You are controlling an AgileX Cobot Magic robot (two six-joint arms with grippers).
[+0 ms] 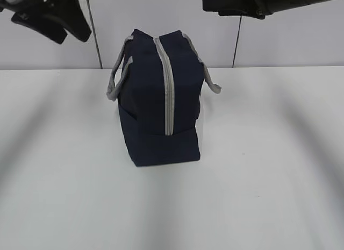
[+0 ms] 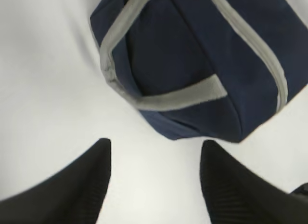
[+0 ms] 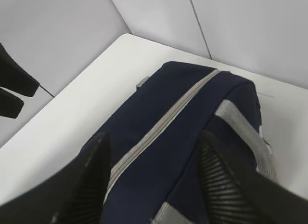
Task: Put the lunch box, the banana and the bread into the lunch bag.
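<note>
Navy-blue fabric lunch bag (image 1: 161, 99) w/ grey zipper band (image 1: 167, 88) is standing centre frame in the exterior view on the white table (image 1: 269, 180), zipped shut along the top, grey handles (image 1: 115, 78) hanging at both sides. No lunch box, banana or bread showing in any view, so can't say if they're inside or just out of frame.

Left pincer (image 2: 154, 185) is hovering w/ fingers apart and nothing between them; in the left wrist view the bag is sitting in the upper half of the frame, beyond the fingertips, not touching. Right pincer (image 3: 154, 185) is also standing apart and empty, hanging above the bag; in the right wrist view the zipper band is running from upper right toward lower left, straight btwn the two fingers. In the exterior view both arms are only dark shapes at the upper left and upper right corners, well above the table.

Judgement: step in hand is either the very start (bag needs opening) or the close-out after packing; pics alone aren't settling which. If opening, next move is calling for one pincer steadying the bag by a handle while the other is finding the zip-pull, which I can't make out here.
</note>
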